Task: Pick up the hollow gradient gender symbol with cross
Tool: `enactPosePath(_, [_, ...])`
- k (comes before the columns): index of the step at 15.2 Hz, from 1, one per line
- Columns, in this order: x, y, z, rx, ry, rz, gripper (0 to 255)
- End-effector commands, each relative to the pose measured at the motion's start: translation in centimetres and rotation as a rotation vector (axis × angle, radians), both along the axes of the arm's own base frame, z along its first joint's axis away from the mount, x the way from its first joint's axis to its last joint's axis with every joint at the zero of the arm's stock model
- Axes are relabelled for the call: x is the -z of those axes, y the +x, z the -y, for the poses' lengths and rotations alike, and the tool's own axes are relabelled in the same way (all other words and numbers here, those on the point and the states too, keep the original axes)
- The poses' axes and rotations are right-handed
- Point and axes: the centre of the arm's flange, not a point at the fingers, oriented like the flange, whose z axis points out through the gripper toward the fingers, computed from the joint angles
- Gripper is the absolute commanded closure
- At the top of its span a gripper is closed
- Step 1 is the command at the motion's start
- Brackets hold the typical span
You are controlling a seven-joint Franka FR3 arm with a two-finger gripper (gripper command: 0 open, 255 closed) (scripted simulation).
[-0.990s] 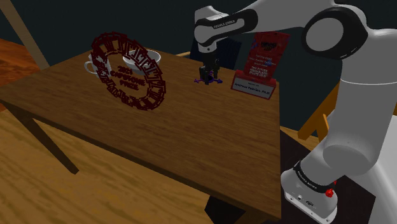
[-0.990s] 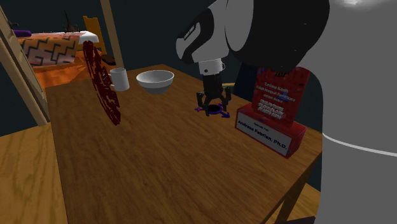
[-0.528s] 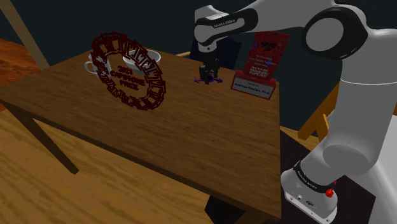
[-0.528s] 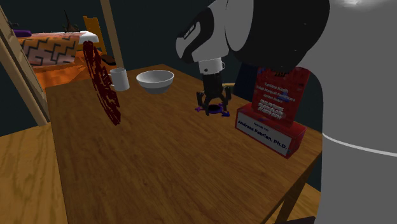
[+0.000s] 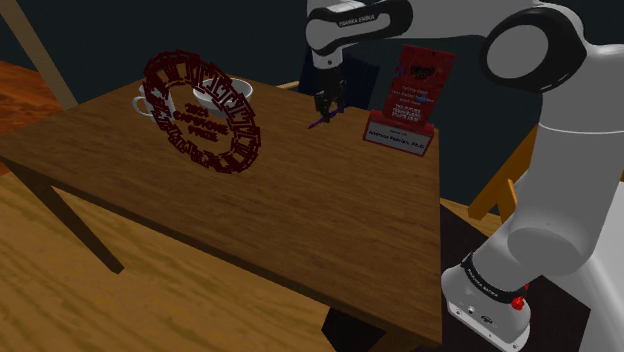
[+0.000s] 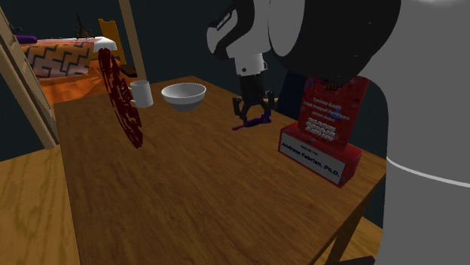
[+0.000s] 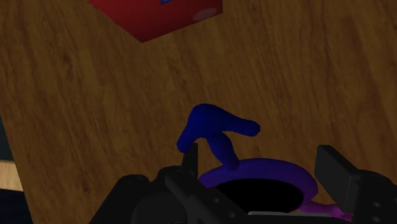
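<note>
The gender symbol (image 7: 219,132) is a hollow ring that fades from purple to deep blue at its arrow-shaped arm. It hangs tilted in my gripper (image 7: 261,173), which is shut on the ring, with the arrow sticking out past the fingertips (image 7: 189,159). In the shoulder view the gripper (image 5: 327,106) is a little above the far part of the wooden table (image 5: 260,225), and the symbol (image 5: 318,122) dangles below it. The second exterior view shows the gripper (image 6: 254,111) holding the symbol (image 6: 251,123) just over the tabletop, beside the red plaque.
A red plaque (image 5: 410,95) on a red base (image 6: 320,159) with a white label stands to the right of the gripper. A dark red ring-shaped trophy (image 5: 200,110) stands upright mid-table. A white bowl (image 6: 183,95) and a white mug (image 6: 141,93) sit at the far end.
The gripper has risen from the tabletop with the symbol clasped in it. The symbol lay flat on the wood before and now hangs tilted.
</note>
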Motion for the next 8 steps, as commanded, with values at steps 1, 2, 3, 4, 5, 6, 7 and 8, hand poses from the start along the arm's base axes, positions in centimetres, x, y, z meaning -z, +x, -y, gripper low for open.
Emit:
enactPosePath(1, [-0.9, 0.0, 0.0, 0.0, 0.0, 0.0, 255])
enactPosePath(2, [-1.5, 0.0, 0.0, 0.0, 0.0, 0.0, 255])
enactPosePath(3, [-2.0, 0.0, 0.0, 0.0, 0.0, 0.0, 255])
enactPosePath(4, [-2.5, 0.0, 0.0, 0.0, 0.0, 0.0, 255])
enactPosePath(5, [-3.0, 0.0, 0.0, 0.0, 0.0, 0.0, 255])
enactPosePath(6, [-3.6, 0.0, 0.0, 0.0, 0.0, 0.0, 255])
enactPosePath(7, [-3.6, 0.0, 0.0, 0.0, 0.0, 0.0, 255])
enactPosePath(8, [-3.6, 0.0, 0.0, 0.0, 0.0, 0.0, 255])
